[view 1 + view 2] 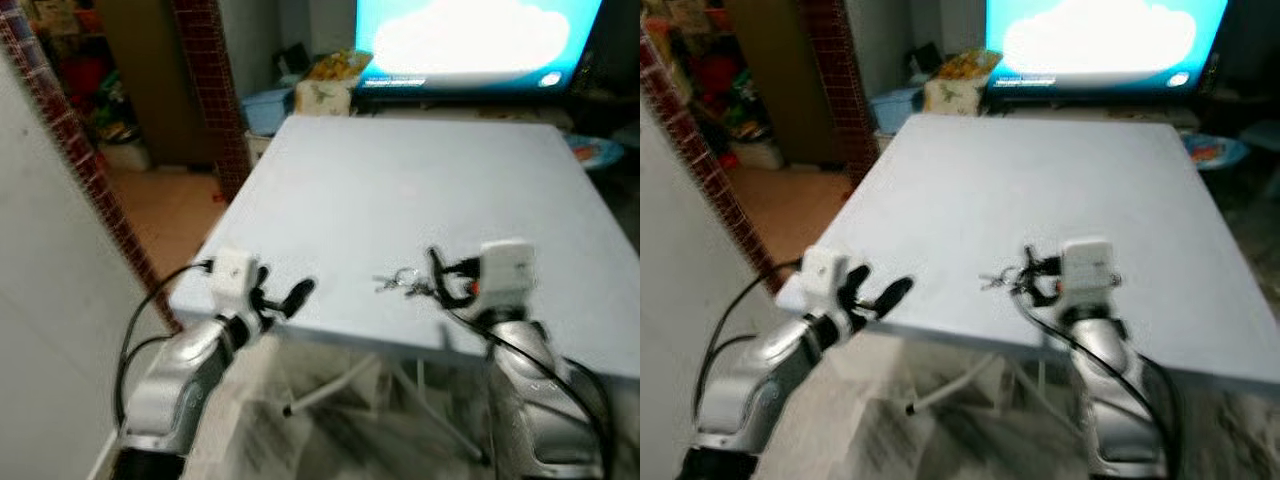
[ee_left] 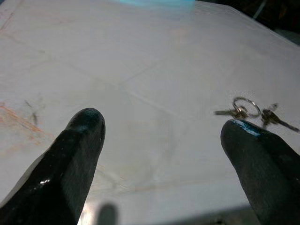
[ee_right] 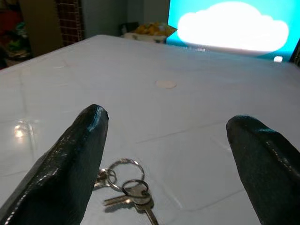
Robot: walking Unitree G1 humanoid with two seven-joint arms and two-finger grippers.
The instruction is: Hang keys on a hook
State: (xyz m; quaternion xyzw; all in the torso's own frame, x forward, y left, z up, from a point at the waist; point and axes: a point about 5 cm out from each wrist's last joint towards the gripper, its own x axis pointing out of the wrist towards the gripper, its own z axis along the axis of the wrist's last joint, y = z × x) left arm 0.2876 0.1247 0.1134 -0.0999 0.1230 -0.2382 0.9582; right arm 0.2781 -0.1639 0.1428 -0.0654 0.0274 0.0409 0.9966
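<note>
Both arms reach forward, left tool (image 2: 161, 140) and right tool (image 3: 166, 136) spread wide.

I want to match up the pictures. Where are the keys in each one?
Left eye view: the keys lie near the table's front edge, just left of the right pincer.
Right eye view: the keys are at the same spot, left of that pincer.
Left wrist view: the keys lie by one black fingertip.
Right wrist view: the keys lie between the open fingers, nearer one.
Shared landmark: the pale table top under them.
</note>
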